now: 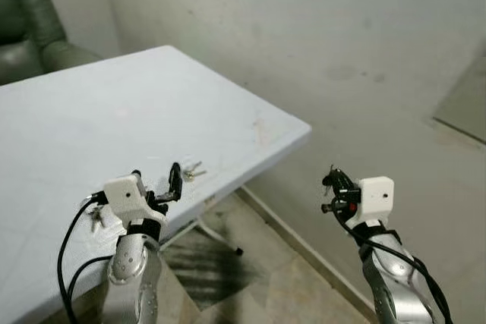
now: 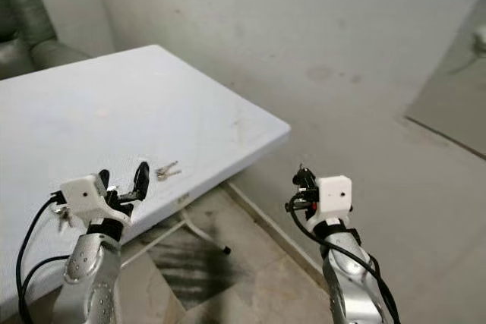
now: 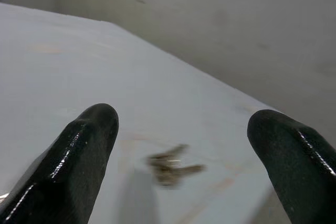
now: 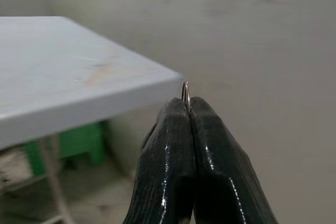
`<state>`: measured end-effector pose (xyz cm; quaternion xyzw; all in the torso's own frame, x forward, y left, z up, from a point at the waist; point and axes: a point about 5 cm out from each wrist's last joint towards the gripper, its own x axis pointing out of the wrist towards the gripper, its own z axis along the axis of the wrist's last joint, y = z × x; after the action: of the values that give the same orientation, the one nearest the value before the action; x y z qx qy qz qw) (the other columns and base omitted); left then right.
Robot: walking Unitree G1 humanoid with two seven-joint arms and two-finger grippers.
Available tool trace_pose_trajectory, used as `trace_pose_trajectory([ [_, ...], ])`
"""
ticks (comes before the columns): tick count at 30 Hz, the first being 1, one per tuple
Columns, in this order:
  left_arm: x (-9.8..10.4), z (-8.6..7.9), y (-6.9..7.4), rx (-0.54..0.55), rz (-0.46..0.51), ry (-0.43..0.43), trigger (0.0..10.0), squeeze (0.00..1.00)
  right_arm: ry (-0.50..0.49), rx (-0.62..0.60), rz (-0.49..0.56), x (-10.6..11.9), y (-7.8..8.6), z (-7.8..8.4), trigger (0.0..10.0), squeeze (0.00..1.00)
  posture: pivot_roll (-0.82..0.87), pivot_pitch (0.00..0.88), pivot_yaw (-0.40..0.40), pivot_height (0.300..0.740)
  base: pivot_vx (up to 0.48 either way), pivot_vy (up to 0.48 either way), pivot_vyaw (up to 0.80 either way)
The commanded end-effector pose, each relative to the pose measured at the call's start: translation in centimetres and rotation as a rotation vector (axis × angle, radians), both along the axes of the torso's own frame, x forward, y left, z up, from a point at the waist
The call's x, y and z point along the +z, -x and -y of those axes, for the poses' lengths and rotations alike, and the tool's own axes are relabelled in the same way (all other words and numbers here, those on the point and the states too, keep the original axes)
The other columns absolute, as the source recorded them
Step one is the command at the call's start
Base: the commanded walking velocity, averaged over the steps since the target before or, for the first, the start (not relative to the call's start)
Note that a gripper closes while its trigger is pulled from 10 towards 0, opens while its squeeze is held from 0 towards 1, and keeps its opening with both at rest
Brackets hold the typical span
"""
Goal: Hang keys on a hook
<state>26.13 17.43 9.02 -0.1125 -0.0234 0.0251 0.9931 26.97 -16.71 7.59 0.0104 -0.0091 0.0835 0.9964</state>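
- Keys (image 1: pixel 193 171) lie as a small silvery bunch on the white table (image 1: pixel 91 119), near its front edge, at about 1 o'clock from the left gripper (image 2: pixel 124 182).
- In the left wrist view the bunch (image 3: pixel 170 163) is blurred, so single keys cannot be told apart.
- Left gripper's fingers (image 3: pixel 84 150) are spread wide, holding nothing, just short of the bunch.
- Right gripper (image 4: pixel 188 109), off the table's corner before the grey wall (image 1: pixel 342 51), is pressed closed on a thin metal ring (image 4: pixel 185 92); most of the ring is hidden between the pads.
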Motion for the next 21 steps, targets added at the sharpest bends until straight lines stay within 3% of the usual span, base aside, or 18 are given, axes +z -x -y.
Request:
trace_pose_trajectory([
  [1, 0.24, 0.74, -0.26, -0.026, 0.004, 0.004, 10.0, 0.00, -0.005, -0.012, 0.025, 0.83, -0.36, 0.46, 10.0, 0.00, 0.02, 0.000, -0.054, 0.740, 0.000, 0.000, -0.70],
  [15, 0.27, 1.04, -0.37, -0.027, -0.001, 0.006, 10.0, 0.00, -0.005, -0.007, 0.034, 1.09, -0.47, 0.38, 10.0, 0.00, 0.02, 0.000, -0.055, 0.740, 0.000, 0.000, -0.68],
  [21, 0.23, 1.09, -0.36, -0.024, -0.010, 0.010, 10.0, 0.00, -0.001, -0.001, 0.051, 1.30, -0.35, 0.24, 10.0, 0.00, 0.02, 0.000, -0.056, 0.740, 0.000, 0.000, 0.00],
])
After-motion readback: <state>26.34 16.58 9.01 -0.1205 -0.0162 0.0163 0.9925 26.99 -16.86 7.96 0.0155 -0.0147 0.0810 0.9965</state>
